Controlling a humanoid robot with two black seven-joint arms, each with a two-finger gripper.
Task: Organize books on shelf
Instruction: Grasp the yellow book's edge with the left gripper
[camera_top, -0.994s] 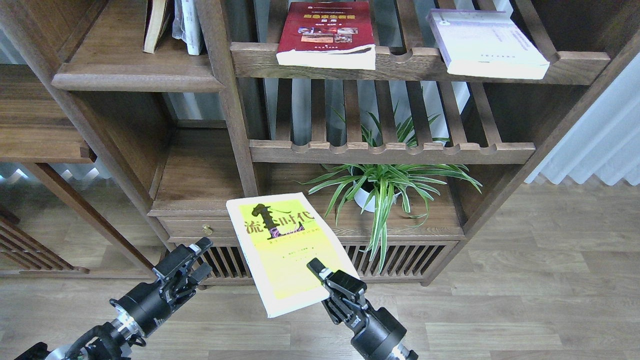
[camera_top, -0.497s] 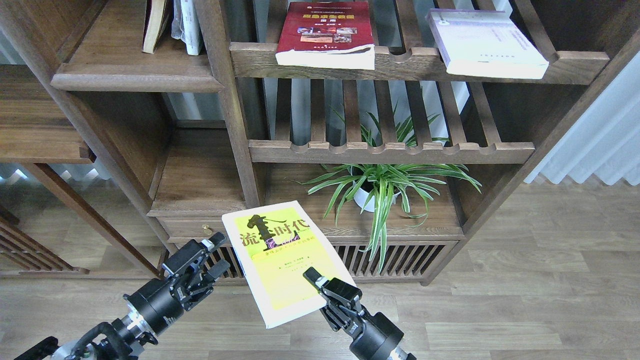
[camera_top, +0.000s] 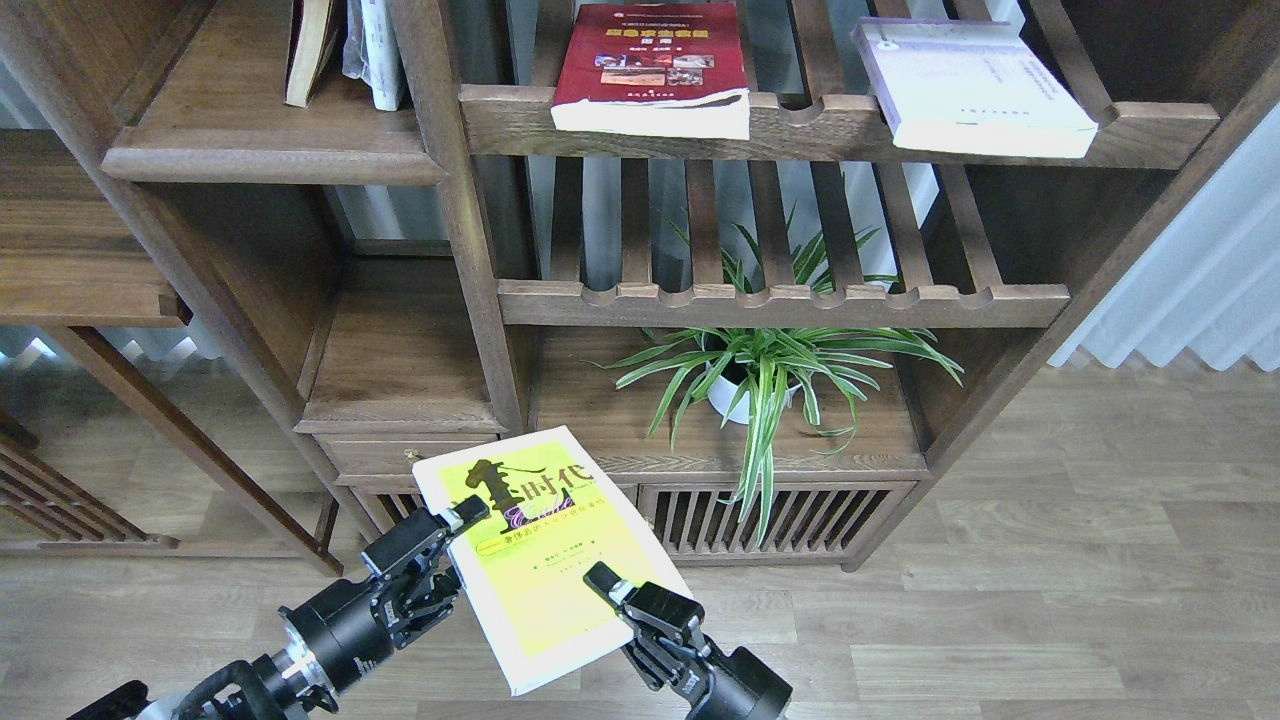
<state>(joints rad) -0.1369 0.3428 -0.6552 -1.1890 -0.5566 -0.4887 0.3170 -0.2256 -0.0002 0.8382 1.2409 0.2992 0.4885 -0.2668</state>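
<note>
Yellow-green book (camera_top: 540, 560), a thick, probably weighty paperback with a likely slick, flexible cover, held tilted below and left of the potted plant (camera_top: 765, 375): right claw (camera_top: 612, 592) clamped on its lower edge, left claw (camera_top: 455, 540), fingers apart, straddling its spine-side edge, not gripping it.

Yellow-green book (camera_top: 540, 560) lower; left gripper (camera_top: 455, 540) alongside

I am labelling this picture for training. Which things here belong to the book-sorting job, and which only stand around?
Belong to the job:
yellow-green paperback, held by the right claw
dark red paperback
pale lavender-white paperback
solid dark-brown wooden shelf board
left claw

Only around:
green spider plant in white pot
slatted racks
</note>
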